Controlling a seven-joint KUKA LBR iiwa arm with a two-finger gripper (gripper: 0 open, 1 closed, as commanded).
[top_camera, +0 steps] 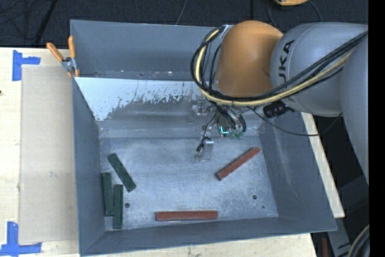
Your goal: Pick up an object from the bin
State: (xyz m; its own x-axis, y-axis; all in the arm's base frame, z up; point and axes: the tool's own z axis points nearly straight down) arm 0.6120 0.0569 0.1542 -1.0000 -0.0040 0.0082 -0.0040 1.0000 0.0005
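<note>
My gripper (204, 148) hangs under the orange wrist cover, over the middle of the bin floor toward the back. One fingertip shows below the cover, with nothing visible between the fingers. A reddish-brown bar (237, 164) lies slanted on the floor just to the right of and below the fingertip, apart from it. A second reddish-brown bar (186, 215) lies flat along the front of the bin.
Three dark green bars lie at the front left: one slanted (121, 171), two upright side by side (106, 193) (117, 206). The arm and its orange cover hang over the bin's back right.
</note>
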